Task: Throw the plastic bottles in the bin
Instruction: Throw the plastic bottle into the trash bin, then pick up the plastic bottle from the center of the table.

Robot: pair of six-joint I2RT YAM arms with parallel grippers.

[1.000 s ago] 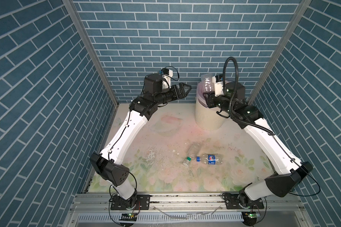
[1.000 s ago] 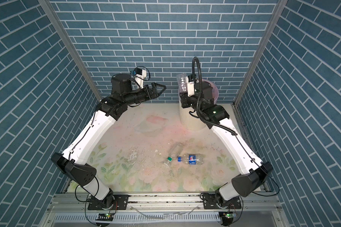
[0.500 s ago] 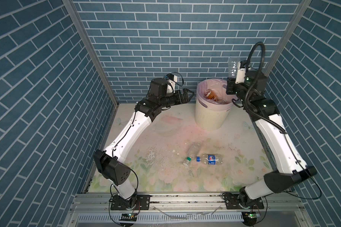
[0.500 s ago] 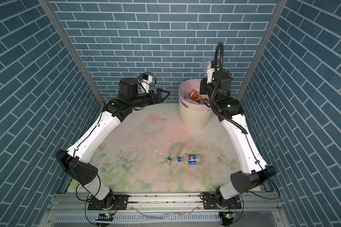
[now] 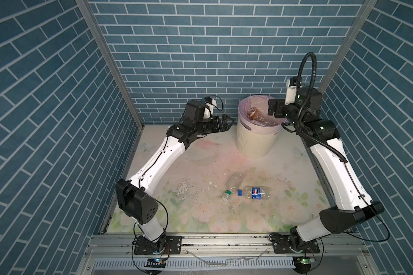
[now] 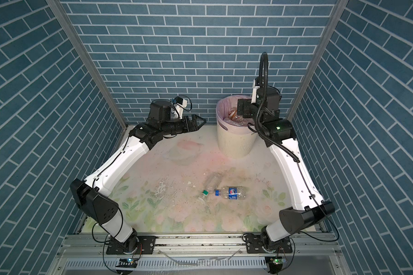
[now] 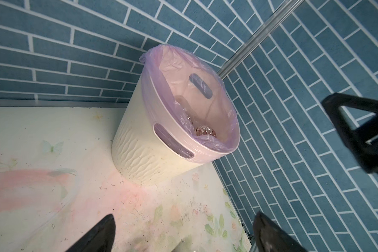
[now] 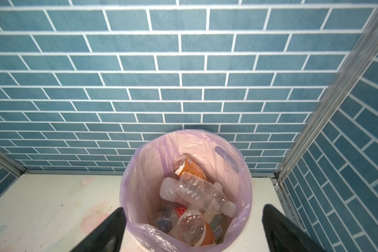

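Observation:
The cream ribbed bin with its pink-lilac liner stands at the back right. Several plastic bottles, clear and orange-brown, lie inside it. Two more bottles lie on the floor in both top views: a clear one with a green cap and one with a blue label and blue cap. My right gripper hangs open and empty over the bin's mouth. My left gripper is open and empty, just left of the bin.
Blue brick walls close the cell on three sides, and the bin sits near the back right corner post. The floral mat carries crumbs and a crushed clear scrap. A metal rail runs along the front edge.
My right gripper rose over the bin and opened; the clear bottle it held is no longer between its fingers. The left arm sank a little beside the bin.

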